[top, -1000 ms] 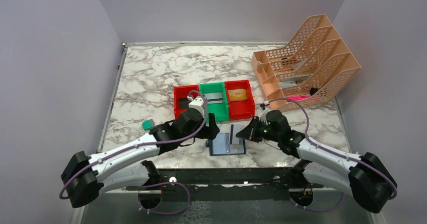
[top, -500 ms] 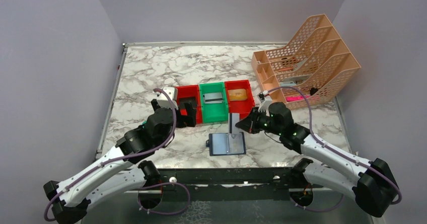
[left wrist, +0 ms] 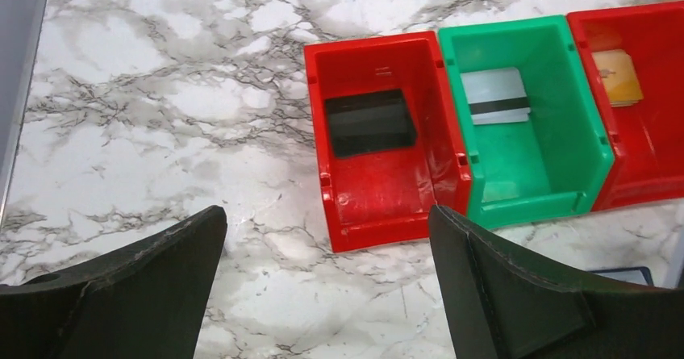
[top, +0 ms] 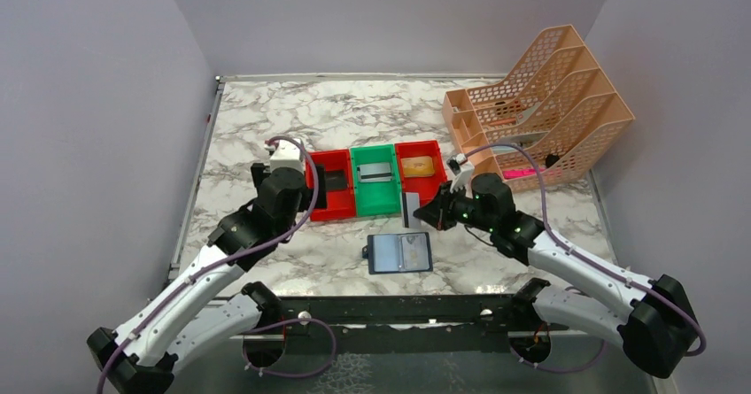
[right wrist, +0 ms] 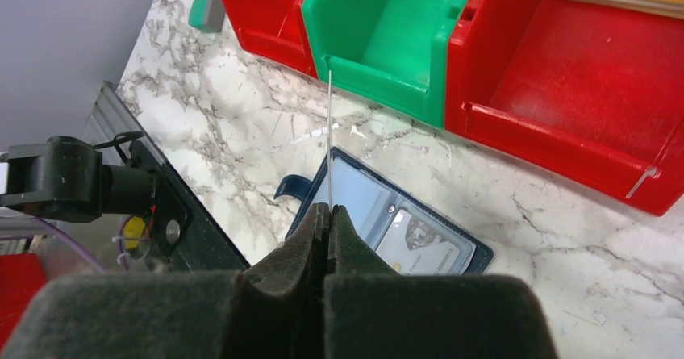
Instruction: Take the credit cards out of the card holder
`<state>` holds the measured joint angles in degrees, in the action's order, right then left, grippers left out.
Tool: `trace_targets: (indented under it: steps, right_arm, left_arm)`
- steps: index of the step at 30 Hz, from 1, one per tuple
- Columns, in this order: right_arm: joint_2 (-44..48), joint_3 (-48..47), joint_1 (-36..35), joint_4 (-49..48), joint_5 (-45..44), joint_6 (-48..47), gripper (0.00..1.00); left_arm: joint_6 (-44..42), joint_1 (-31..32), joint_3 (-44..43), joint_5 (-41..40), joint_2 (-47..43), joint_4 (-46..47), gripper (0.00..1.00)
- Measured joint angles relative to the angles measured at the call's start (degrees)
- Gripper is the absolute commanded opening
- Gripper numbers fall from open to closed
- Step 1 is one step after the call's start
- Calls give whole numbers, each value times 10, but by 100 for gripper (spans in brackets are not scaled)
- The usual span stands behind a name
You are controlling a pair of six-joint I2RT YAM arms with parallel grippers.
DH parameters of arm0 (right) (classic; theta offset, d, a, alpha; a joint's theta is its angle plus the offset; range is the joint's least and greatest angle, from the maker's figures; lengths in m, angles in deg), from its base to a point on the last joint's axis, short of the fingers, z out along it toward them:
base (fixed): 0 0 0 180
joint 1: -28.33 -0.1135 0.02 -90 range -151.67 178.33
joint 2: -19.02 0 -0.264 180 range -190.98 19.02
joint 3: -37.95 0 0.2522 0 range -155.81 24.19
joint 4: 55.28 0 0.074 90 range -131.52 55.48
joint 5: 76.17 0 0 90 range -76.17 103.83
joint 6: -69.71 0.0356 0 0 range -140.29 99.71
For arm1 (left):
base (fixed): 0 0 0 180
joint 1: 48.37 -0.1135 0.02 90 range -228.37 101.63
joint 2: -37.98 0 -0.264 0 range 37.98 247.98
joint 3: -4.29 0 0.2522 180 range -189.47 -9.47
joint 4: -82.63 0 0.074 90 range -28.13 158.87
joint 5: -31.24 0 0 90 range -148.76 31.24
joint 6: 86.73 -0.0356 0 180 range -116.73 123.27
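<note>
My right gripper (right wrist: 329, 210) pinched a grey card (right wrist: 330, 133) by its lower edge, upright above the open card holder (right wrist: 355, 191) lying just before the green bin (right wrist: 379, 93). So slim a hold could let the card pivot or slip and drop short of the bin. My left gripper (left wrist: 324, 226) hung spread wide and empty near the left-hand red bin (left wrist: 316, 133).

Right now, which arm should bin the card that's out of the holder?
Right: the right gripper is shut on the grey card, close to the green bin. The left gripper hangs open and empty.
</note>
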<state>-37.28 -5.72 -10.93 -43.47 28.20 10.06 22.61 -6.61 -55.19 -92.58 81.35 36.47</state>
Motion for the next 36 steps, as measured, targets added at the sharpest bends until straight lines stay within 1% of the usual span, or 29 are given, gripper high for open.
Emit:
trace_targets:
  steps: [2,5,6,9,13,16,21,27,36]
  right_arm:
    - [0,-6,0,0,0,-15,1]
    - [-1,-16,0,-1,-2,-37,1]
    - [-2,-19,0,-1,-2,-45,1]
    - [-14,-37,0,-2,-2,-74,1]
    - [-43,-68,0,-6,-3,-111,1]
    - [-68,-90,0,-15,-2,-140,1]
    - [-118,-125,0,-40,-2,-183,1]
    - [-186,-165,0,-65,-2,-240,1]
    - [-304,-261,-17,-61,-12,-377,1]
  left_arm:
    - [-10,-37,-9,25,24,2,99]
    - [-27,-111,-17,81,65,10,99]
    - [-34,-156,-17,113,72,13,99]
    - [-44,-271,-16,167,62,22,99]
    - [-46,-384,-10,221,50,40,99]
    - [-40,-408,17,229,51,51,99]
    - [-31,-410,52,232,46,42,99]
    - [-26,-410,63,244,5,46,99]
    - [-26,-410,63,244,4,54,99]
